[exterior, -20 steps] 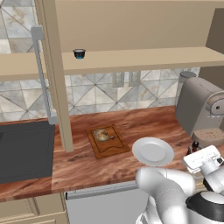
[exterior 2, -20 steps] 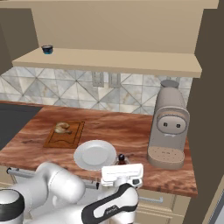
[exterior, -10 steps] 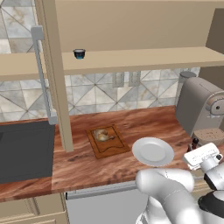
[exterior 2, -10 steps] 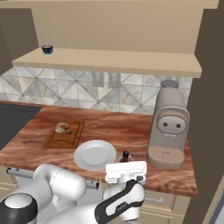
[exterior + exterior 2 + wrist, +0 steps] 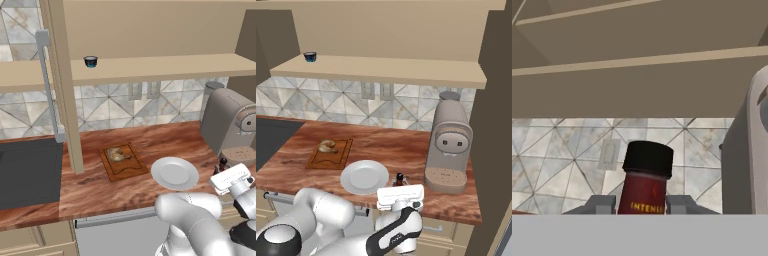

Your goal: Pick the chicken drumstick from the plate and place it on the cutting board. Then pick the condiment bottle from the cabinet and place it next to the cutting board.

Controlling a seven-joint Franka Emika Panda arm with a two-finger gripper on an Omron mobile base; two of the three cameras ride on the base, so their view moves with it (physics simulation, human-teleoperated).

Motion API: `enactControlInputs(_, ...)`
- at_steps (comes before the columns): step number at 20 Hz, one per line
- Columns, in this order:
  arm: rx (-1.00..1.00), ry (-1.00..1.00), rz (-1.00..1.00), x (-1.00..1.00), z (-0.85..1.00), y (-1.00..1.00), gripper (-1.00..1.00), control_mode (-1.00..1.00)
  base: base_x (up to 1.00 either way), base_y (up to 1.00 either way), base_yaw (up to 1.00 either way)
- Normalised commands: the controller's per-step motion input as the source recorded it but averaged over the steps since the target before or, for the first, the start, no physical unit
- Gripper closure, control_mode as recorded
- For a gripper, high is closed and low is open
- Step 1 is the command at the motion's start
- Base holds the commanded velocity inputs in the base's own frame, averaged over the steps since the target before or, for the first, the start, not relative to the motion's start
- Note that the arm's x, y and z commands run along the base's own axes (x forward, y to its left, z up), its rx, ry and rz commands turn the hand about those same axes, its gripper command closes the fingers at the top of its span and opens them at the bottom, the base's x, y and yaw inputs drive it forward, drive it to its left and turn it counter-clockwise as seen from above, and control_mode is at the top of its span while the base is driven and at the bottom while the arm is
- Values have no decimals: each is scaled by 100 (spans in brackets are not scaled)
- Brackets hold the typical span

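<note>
The chicken drumstick (image 5: 116, 154) (image 5: 327, 146) lies on the brown cutting board (image 5: 131, 169) (image 5: 338, 159). To its right sits the bare white plate (image 5: 174, 173) (image 5: 364, 176). My gripper (image 5: 223, 171) (image 5: 400, 187) (image 5: 641, 205) is shut on the dark-red condiment bottle (image 5: 221, 163) (image 5: 400, 178) (image 5: 644, 187). It holds the bottle upright, low at the counter's front, between the plate and the coffee machine. Grey fingers (image 5: 602, 204) flank the bottle's body below its black cap. The cabinet shelf (image 5: 165, 67) (image 5: 386, 70) runs above.
A grey coffee machine (image 5: 232, 122) (image 5: 450, 142) stands just right of the bottle. A small blue-rimmed cup (image 5: 90, 61) (image 5: 310, 56) sits on the shelf. The cabinet post (image 5: 65, 100) rises left of the board, with the dark sink (image 5: 27, 172) beyond it.
The hand with the bottle has shifted a little to the right and up, then nearly stopped. Drumstick, board and plate have not moved.
</note>
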Motion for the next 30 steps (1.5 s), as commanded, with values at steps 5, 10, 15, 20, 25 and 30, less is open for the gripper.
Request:
enactControlInputs(5,0,-2,0,0,-29,3,-100,-100,0,0,0)
enactControlInputs(10,0,0,0,0,-21,1,-100,-100,0,0,0)
enactControlInputs(15,0,0,0,0,-11,0,-100,-100,0,0,0)
enactControlInputs(20,0,0,0,-10,-1,0,-100,-100,0,0,0)
enactControlInputs(25,0,0,0,-17,0,-2,-100,-100,0,0,0)
enactControlInputs(30,0,0,0,-22,6,-3,-100,-100,0,0,0)
